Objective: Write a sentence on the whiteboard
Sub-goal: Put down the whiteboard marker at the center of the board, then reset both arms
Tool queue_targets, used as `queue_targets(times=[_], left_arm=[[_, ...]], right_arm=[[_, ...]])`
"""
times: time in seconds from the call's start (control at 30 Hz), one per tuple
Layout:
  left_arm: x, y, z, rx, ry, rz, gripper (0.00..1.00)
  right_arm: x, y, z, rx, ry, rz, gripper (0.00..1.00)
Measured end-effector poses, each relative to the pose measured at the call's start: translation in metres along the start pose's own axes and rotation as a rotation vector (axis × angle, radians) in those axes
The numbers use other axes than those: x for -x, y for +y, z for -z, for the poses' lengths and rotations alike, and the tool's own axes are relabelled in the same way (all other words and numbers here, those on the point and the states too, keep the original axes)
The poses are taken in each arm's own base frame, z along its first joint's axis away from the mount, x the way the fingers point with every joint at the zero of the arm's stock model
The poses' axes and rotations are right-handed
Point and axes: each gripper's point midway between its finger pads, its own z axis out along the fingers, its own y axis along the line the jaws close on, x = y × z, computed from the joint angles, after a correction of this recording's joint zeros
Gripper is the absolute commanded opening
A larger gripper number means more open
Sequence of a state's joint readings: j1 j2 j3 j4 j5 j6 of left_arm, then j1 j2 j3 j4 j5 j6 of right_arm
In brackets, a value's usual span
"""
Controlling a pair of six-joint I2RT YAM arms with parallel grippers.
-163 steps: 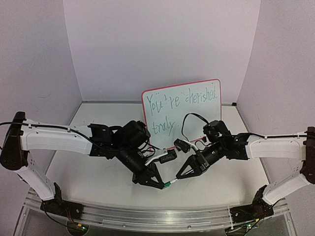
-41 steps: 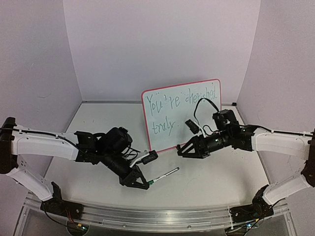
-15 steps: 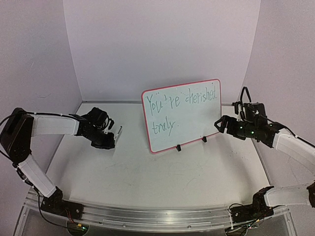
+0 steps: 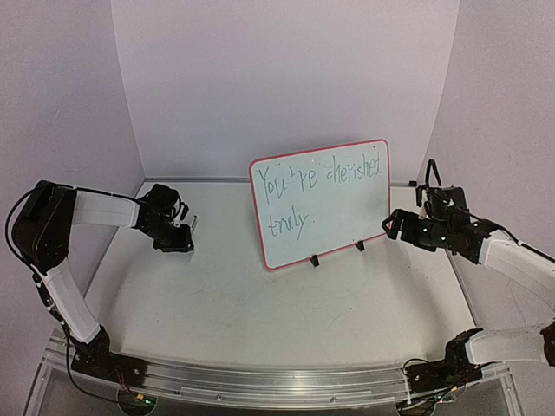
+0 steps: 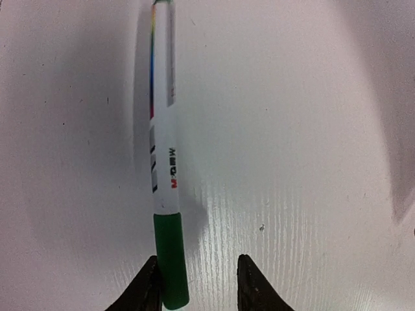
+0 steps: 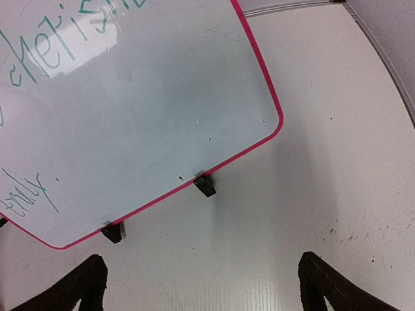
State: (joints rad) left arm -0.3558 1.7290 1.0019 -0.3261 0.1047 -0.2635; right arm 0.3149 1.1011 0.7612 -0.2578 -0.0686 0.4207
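The whiteboard (image 4: 321, 204) stands upright on two black clip feet in the middle of the table, red-framed, with the sentence (image 4: 316, 180) "You're cherished truly" in green on two lines. It also shows in the right wrist view (image 6: 130, 116). A white marker (image 5: 162, 162) with a green end is still tilted up at my left gripper, at the far left, faint in the top view (image 4: 192, 221). My left gripper (image 4: 184, 234) is low over the table and open (image 5: 198, 260): the green end rests against the left finger, with a gap to the right finger. My right gripper (image 4: 390, 224) is open wide and empty (image 6: 201, 288), to the right of the board's foot.
White walls close the table at the back and sides. A metal rail (image 4: 277, 381) runs along the near edge. The table (image 4: 286, 312) in front of the board is white with faint scuffs.
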Motion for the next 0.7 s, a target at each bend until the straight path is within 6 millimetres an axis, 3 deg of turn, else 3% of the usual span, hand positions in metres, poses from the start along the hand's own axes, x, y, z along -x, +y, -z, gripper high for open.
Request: queue_targets(times=[0.1, 0.27, 0.53, 0.7], left_arm=[[0.006, 0.002, 0.0, -0.001, -0.021, 0.005, 0.79], [0.014, 0.004, 0.002, -0.005, -0.051, 0.015, 0.96], [0.034, 0.017, 0.016, 0.002, -0.129, 0.049, 0.99], [0.058, 0.051, 0.036, 0.049, -0.229, 0.13, 0.99]], right_arm=[[0.0, -0.003, -0.001, -0.009, -0.001, 0.0, 0.98], [0.001, -0.008, -0.001, -0.022, -0.004, 0.002, 0.98], [0.005, -0.021, -0.003, -0.055, -0.024, 0.015, 0.98], [0.01, -0.042, -0.005, -0.098, -0.052, 0.003, 0.98]])
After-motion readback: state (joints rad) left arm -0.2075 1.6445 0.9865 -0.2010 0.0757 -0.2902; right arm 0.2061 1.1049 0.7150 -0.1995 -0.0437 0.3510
